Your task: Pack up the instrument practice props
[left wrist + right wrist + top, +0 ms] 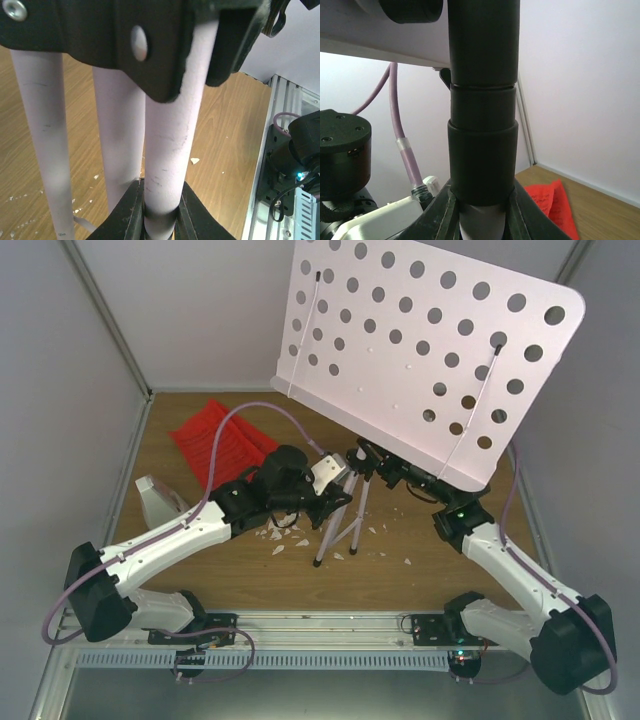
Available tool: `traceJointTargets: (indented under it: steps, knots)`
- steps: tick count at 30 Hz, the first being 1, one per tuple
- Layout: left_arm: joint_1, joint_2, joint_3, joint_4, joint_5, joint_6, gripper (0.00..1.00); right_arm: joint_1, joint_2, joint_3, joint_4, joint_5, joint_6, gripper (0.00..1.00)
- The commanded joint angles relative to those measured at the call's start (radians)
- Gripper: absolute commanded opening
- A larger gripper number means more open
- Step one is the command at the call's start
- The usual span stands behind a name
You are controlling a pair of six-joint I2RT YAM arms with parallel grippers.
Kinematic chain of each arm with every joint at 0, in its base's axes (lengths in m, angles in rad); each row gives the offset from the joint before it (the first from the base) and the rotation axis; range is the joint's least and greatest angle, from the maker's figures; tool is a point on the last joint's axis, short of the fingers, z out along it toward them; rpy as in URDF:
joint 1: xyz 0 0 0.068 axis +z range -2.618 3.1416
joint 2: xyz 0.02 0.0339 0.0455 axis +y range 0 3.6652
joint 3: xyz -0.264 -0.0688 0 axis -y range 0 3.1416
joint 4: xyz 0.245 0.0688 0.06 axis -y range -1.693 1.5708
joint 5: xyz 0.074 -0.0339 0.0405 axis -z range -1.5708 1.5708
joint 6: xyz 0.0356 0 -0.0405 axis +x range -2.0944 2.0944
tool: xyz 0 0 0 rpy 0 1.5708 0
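The pale perforated music-stand plate (420, 350) stands tilted on pale tripod legs (345, 525) at the table's middle. My left gripper (335, 498) is shut on one pale leg (167, 165), with the other legs (37, 150) beside it. My right gripper (372, 462) is shut on the stand's pale post below the black collar (482, 155), just under the plate. Red ribbed sheets (220, 440) lie at the back left and show in the right wrist view (555, 205). The white pyramid-shaped metronome (157, 498) sits at the left, partly behind my left arm.
Small white crumbs (285, 538) lie scattered on the wooden table (420, 590) around the tripod feet. Pale walls enclose the table on three sides. A metal rail (320, 625) runs along the near edge.
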Motion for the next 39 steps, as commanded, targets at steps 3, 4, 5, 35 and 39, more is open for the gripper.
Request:
traceJointTargets:
  steps: [3, 4, 5, 35, 39]
  knots:
    - [0.023, -0.063, 0.168, 0.514, -0.083, -0.075, 0.0, 0.065, -0.042, -0.073, 0.016, -0.008, -0.006, 0.0]
    - [0.023, -0.06, 0.176, 0.503, -0.082, -0.065, 0.0, 0.069, -0.055, -0.088, 0.021, 0.024, 0.009, 0.01]
    - [0.023, -0.057, 0.188, 0.485, -0.079, -0.052, 0.0, 0.075, -0.07, -0.108, 0.033, 0.063, 0.034, 0.0]
    - [-0.029, 0.033, 0.028, 0.234, -0.215, 0.035, 0.0, 0.169, -0.138, -0.491, 0.051, 0.806, 0.547, 0.0]
    - [-0.033, 0.058, 0.02, 0.225, -0.236, 0.038, 0.0, 0.168, -0.139, -0.506, -0.037, 0.849, 0.643, 0.01]
